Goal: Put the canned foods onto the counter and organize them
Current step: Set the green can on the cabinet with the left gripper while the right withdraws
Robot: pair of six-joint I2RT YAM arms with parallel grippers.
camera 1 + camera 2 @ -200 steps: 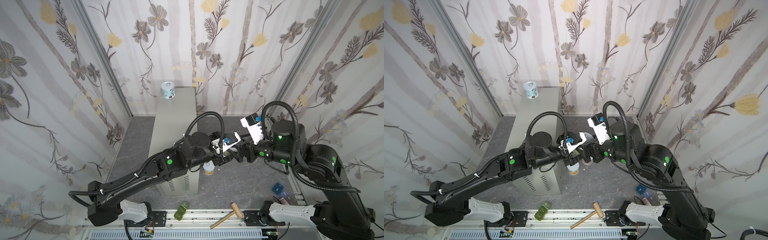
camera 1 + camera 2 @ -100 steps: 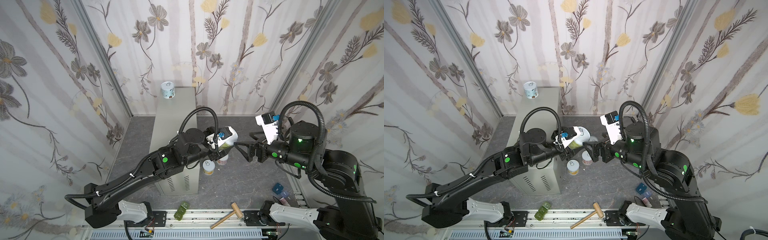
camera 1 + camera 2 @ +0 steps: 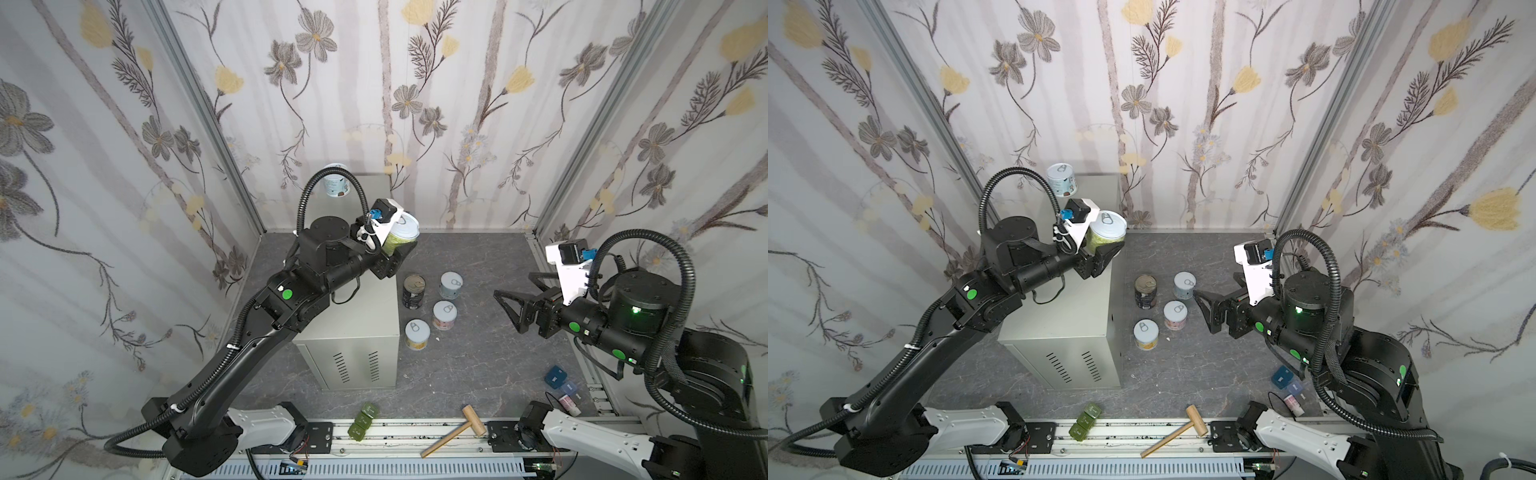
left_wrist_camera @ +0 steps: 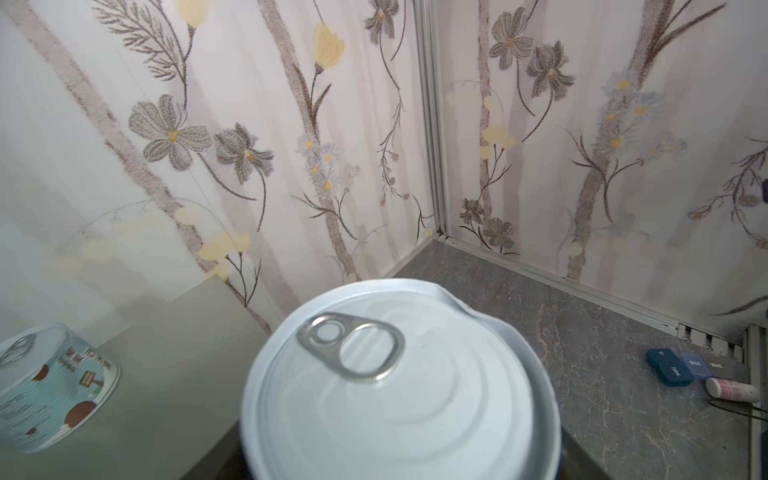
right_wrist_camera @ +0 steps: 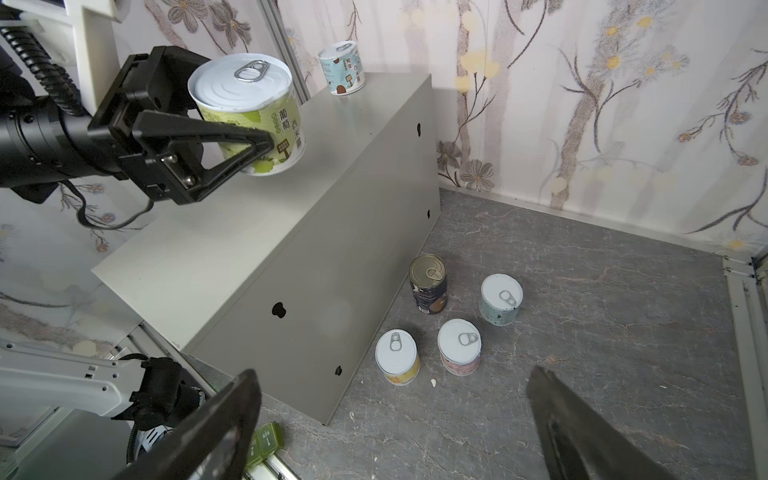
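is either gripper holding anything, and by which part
The left gripper holds the green-labelled can by its side wall, above the counter. The right gripper is open, empty.

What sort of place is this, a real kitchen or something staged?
Probably a staged robot test booth, not a kitchen: wallpapered panels enclose a marbled floor, the left arm and right arm mount on a front rail, and a vented metal box serves as counter.
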